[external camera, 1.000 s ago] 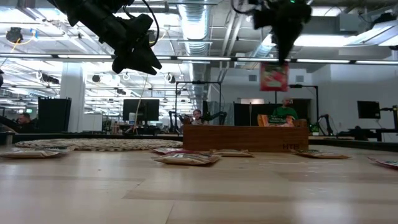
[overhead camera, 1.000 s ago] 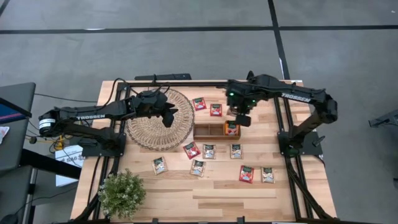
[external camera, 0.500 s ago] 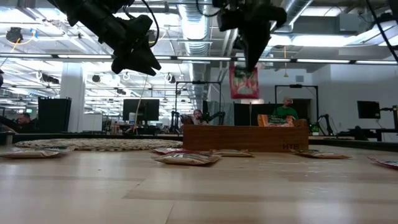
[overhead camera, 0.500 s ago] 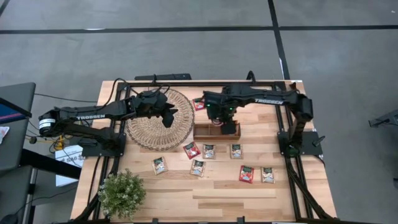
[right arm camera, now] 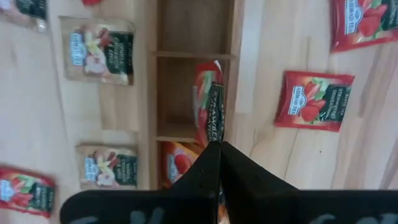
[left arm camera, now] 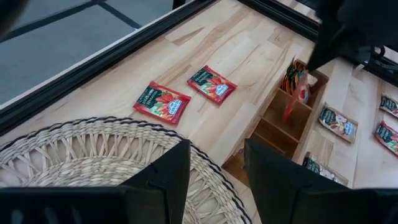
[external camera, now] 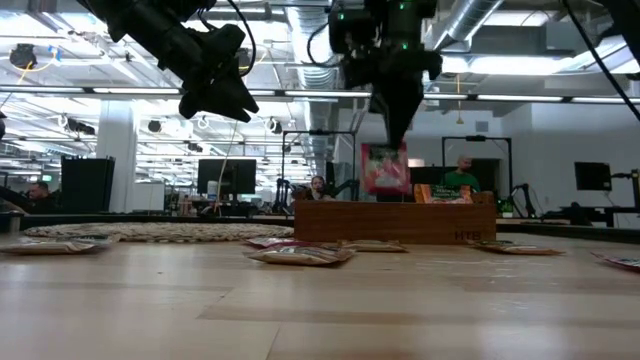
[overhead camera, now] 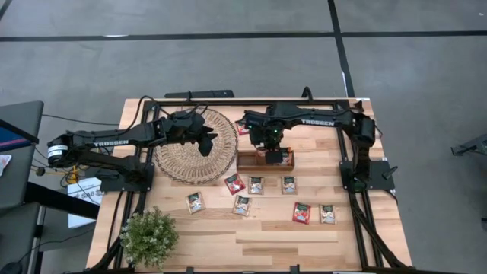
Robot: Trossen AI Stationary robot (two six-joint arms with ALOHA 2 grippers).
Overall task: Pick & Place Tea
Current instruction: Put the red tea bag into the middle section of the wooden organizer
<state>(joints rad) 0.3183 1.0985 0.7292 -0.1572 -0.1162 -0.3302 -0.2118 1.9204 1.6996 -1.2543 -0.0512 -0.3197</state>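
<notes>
The right gripper (external camera: 387,140) is sitting at the top centre of the low view, its fingers pinched shut on the top edge of a red sachet (external camera: 384,168) that is hanging upright just above the tray (external camera: 395,222). In the right wrist view the two dark fingers (right arm camera: 214,163) are meeting on that sachet (right arm camera: 209,112), which is hanging over the tray's middle compartment (right arm camera: 186,93); another reddish sachet (right arm camera: 177,163) is already lying in the next compartment toward the gripper, while the far compartment is showing only bare wood. In the high view this gripper (overhead camera: 271,142) is hovering over the tray (overhead camera: 251,160) at the frame's centre.

The left gripper (overhead camera: 207,141) is waiting above the woven mat (overhead camera: 183,156) at centre left of the high view, its fingers (left arm camera: 171,171) standing well apart and holding nothing; in the low view it (external camera: 225,100) is hanging at upper left.

Loose sachets are lying flat on the table (overhead camera: 259,236): two red ones (left arm camera: 162,101) beyond the tray beside the mat, and a scatter of red and pale ones (overhead camera: 256,185) below the tray in the high view. A potted plant (overhead camera: 149,236) is standing at the lower left corner
</notes>
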